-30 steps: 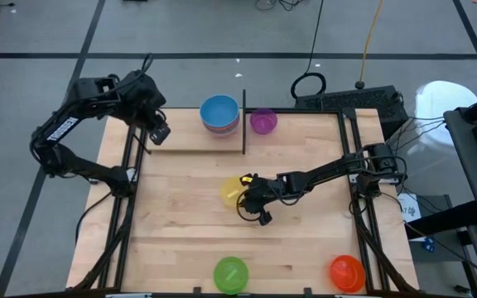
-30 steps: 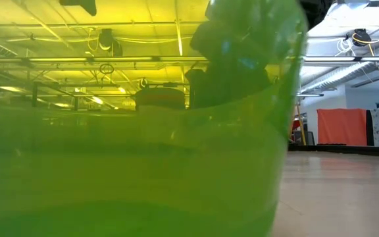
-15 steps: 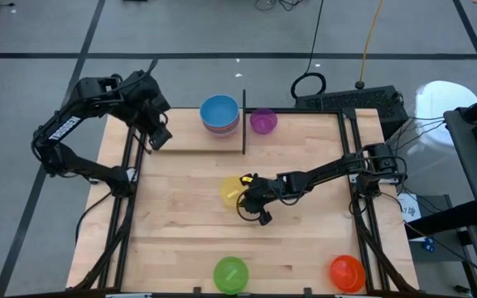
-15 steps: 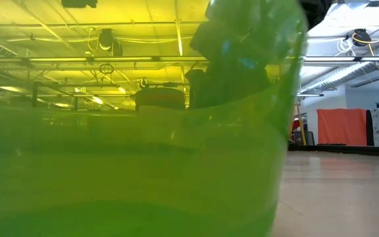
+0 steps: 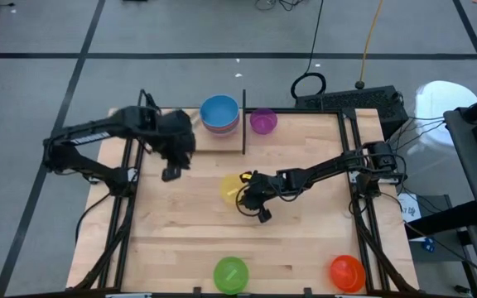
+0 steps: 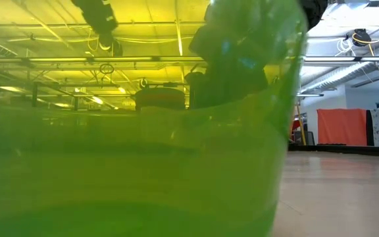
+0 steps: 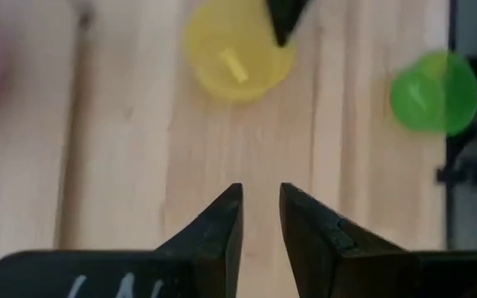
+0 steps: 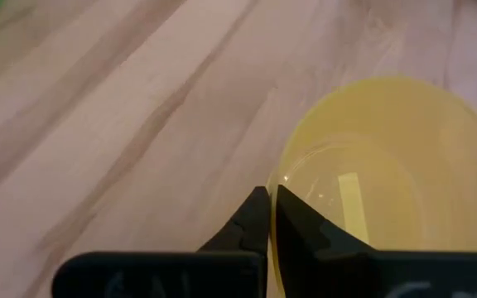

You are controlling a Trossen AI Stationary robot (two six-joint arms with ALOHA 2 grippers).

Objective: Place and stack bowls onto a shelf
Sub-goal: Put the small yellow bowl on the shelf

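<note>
The yellow bowl (image 5: 230,189) sits mid-table, and my right gripper (image 5: 242,193) is shut on its rim. My left gripper (image 5: 171,170) hovers over the table left of the yellow bowl, its fingers (image 7: 261,203) a narrow gap apart and empty. The shelf, with its black rod (image 5: 244,124), stands at the far edge. It carries a stack with the blue bowl (image 5: 219,110) on top and a pink one under it. The purple bowl (image 5: 262,121) is right of the rod. The green bowl (image 5: 230,273) and an orange-red bowl (image 5: 347,271) stand at the near edge. My right gripper pinches the yellow bowl's rim (image 8: 281,178) on the side toward the table's right, one finger inside the bowl and one outside. The fingers come from the table's right, slanting down. I cannot tell whether the bowl is lifted off the table.
The green bowl (image 6: 130,164) stands right against the low camera and fills most of its view. Black frame rails run along the table's left (image 5: 127,207) and right (image 5: 358,207) sides. Bare wood lies between the yellow bowl and the near bowls.
My left gripper has swung from near the table's far left corner toward the right and the near edge, over the table, toward the yellow bowl. My right gripper and the yellow bowl have kept still.
</note>
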